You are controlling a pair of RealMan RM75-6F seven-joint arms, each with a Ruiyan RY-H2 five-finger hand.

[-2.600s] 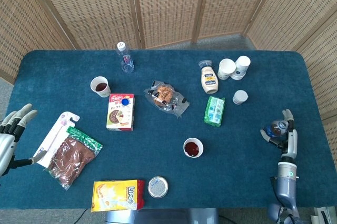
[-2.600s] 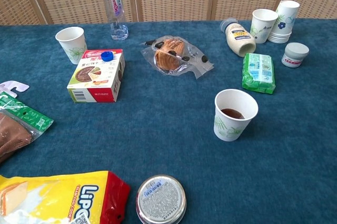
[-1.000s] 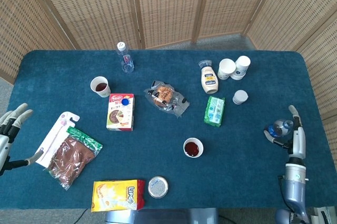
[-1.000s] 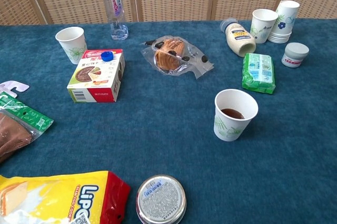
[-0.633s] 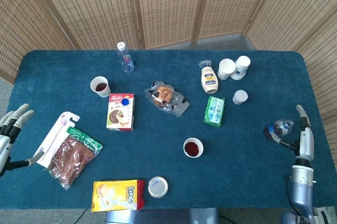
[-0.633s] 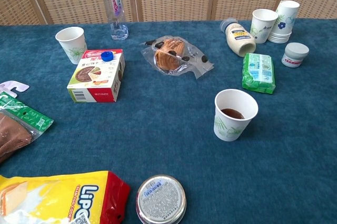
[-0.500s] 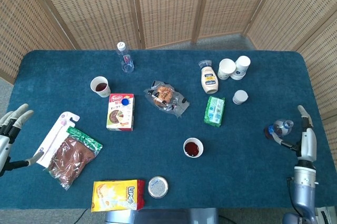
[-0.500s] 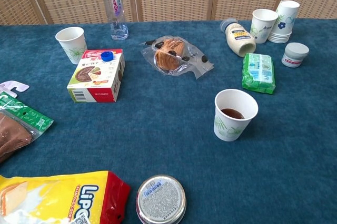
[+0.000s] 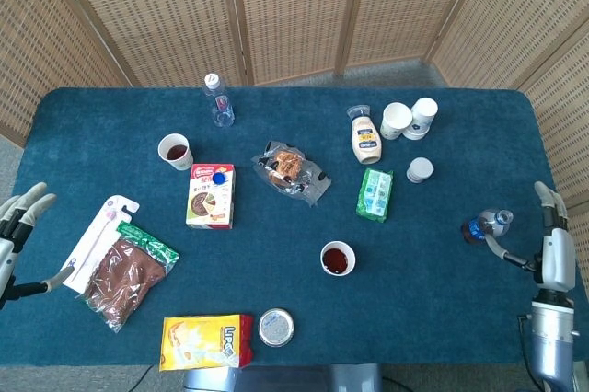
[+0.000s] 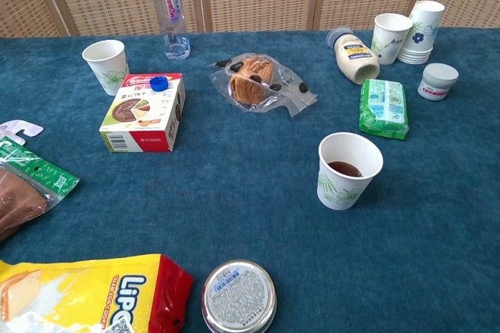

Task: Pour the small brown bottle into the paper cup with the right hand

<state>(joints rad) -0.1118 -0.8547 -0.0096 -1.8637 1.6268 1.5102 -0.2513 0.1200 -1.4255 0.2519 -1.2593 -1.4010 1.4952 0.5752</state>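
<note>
Blue table [image 9: 276, 254]; paper cup [image 9: 338, 258] held dark liquid. Small brown bottle [image 9: 485, 224] stood beside right hand [image 9: 552, 240], fingers extended, empty. Left hand [image 9: 17, 226] spread, empty.

A water bottle [image 10: 169, 11] stood near the far edge of the table [image 10: 234, 192]. A yellow snack bag [image 10: 82, 295] and a round tin [image 10: 238, 297] lay at the near edge.

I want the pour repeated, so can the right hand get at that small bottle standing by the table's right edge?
Probably yes. The small bottle stands upright just beside the right hand, with only bare cloth between them; nothing stands in the way.
</note>
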